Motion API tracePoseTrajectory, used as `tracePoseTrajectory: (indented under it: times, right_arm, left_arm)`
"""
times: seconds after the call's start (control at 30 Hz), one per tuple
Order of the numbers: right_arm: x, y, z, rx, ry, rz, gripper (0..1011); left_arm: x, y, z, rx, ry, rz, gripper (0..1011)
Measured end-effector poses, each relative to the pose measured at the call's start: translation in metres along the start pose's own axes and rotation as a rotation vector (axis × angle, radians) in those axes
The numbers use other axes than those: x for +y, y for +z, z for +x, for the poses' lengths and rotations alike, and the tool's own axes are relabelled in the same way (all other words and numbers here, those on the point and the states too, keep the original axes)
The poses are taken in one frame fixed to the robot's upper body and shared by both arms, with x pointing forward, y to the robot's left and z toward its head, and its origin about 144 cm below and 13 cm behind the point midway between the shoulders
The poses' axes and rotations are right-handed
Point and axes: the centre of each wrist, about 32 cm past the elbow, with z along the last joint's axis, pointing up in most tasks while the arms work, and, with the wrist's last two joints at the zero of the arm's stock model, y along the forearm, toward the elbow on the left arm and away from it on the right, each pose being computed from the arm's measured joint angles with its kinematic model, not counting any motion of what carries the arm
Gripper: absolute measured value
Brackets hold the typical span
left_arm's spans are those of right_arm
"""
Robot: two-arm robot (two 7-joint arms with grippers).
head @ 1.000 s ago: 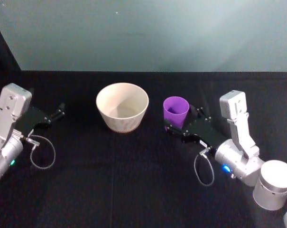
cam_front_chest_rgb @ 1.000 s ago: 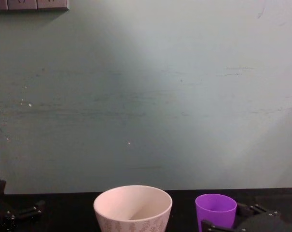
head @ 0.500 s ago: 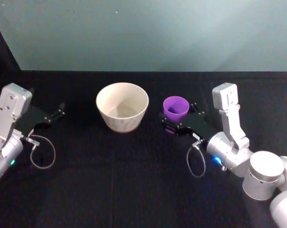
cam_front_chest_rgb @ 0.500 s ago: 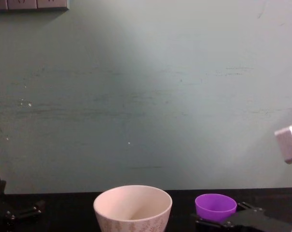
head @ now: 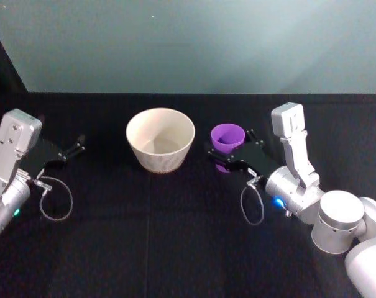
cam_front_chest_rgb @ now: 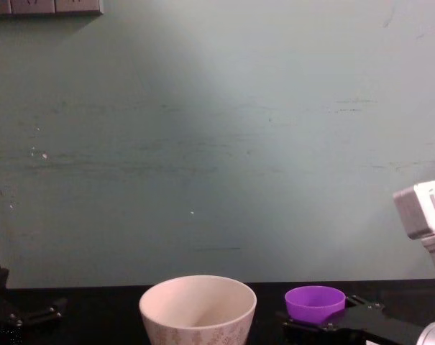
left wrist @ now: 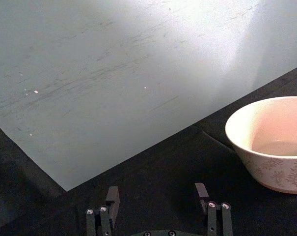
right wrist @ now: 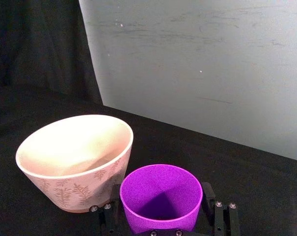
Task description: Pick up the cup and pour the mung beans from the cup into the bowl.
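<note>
The purple cup (head: 227, 138) stands just right of the cream bowl (head: 160, 162), close to it but apart. My right gripper (head: 230, 146) is open around the cup, one black finger on each side of its wall. In the right wrist view the cup (right wrist: 160, 196) sits between the fingers, with the leaf-patterned bowl (right wrist: 74, 189) right beside it. In the chest view the cup (cam_front_chest_rgb: 315, 302) stands low in the open right gripper (cam_front_chest_rgb: 319, 316), next to the bowl (cam_front_chest_rgb: 195, 330). The mung beans are out of view. My left gripper (head: 76, 148) rests open at the far left.
A black cloth (head: 175, 236) covers the table, and a pale green wall (head: 194, 43) stands behind it. The left wrist view shows the left gripper (left wrist: 157, 194) open with the bowl (left wrist: 276, 172) farther off. Loose cable loops (head: 253, 208) hang by each wrist.
My right gripper has moved left toward the bowl with the cup in it. The right arm has swung in closer. The left arm has not moved.
</note>
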Motion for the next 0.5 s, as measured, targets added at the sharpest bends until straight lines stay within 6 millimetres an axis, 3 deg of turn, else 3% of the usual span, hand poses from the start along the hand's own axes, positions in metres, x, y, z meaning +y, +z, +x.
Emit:
tracePoseTrajectory:
  times: [0.5]
  right_arm:
    - [-0.0083, -0.001, -0.0046, 0.004, -0.002, 0.009, 1003]
  left_arm:
    - [0.0, 0.0, 0.0, 0.0, 0.0, 0.0, 1000]
